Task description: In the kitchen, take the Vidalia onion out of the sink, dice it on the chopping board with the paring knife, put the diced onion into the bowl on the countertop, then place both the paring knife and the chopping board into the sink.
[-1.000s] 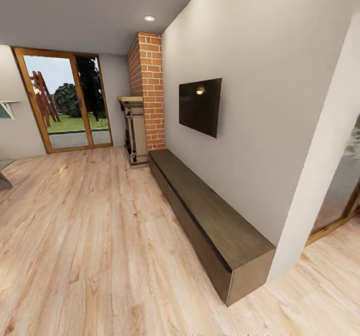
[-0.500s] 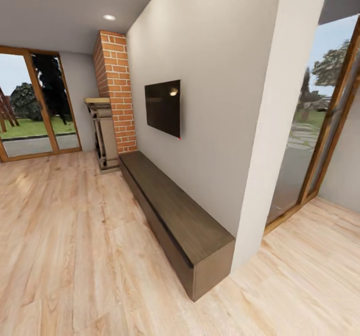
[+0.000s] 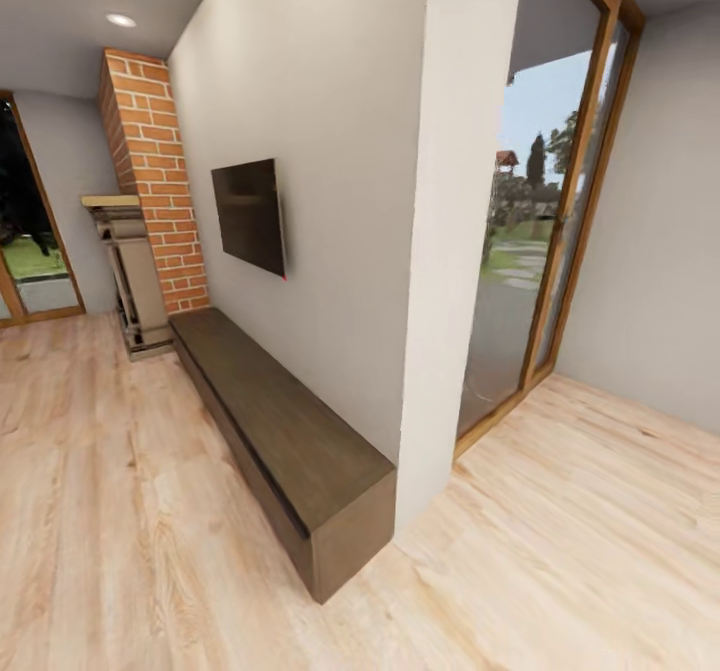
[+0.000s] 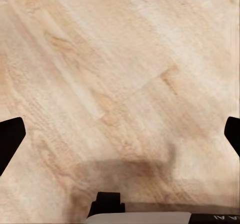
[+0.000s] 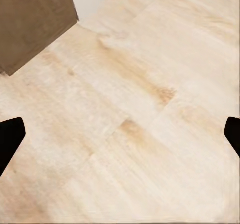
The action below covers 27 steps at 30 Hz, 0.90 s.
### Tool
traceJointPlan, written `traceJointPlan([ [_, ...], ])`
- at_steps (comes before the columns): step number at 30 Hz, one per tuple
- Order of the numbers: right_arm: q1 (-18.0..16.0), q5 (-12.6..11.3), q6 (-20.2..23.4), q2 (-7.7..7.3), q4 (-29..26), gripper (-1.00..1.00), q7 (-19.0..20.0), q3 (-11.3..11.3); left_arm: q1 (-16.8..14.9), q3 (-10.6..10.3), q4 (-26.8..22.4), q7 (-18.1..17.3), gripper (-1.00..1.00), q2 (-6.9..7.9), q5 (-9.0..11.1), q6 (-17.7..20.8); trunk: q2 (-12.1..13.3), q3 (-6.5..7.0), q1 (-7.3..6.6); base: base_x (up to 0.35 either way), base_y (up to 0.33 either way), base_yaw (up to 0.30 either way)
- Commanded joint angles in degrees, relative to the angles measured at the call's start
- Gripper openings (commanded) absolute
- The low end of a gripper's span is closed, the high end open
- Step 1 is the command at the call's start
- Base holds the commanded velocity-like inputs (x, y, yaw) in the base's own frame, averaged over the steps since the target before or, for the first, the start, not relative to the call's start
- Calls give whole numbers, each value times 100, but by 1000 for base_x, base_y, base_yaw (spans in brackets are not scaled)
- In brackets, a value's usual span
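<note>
I'm out in a living room with a pale wood plank floor (image 3: 150, 511), not the kitchen. A long dark brown low cabinet (image 3: 280, 431) runs along the grey wall under a black wall-mounted TV (image 3: 250, 216), red brick column (image 3: 155, 191) behind it. Both wrist cams look down at floor: left pincer (image 4: 120, 134) and right pincer (image 5: 120, 136) are spread wide, holding nothing. No onion or sink around me here.

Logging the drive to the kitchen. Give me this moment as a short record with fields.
room: living area, not a kitchen
floor: pale wood planks
wall: TV above a long dark bench
corner: brick column
right side: tall glass door with a wood frame
left claw: open, over the floor
right claw: open, over the floor near the bench end
task things: none seen
</note>
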Motion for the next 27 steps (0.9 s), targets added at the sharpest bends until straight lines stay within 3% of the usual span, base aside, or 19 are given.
traceJointPlan([
  [1, -2, -17, -13, 4, 0, 100, 3, -9, 0, 4, -2, -1, 100, 0, 23, -14, -3, -5, 0, 0, -307, -300],
  [27, -2, -18, -14, -8, 2, 100, 3, -9, 0, 3, 6, -1, 100, 0, 23, -14, -3, -5, 0, 0, -270, -300],
])
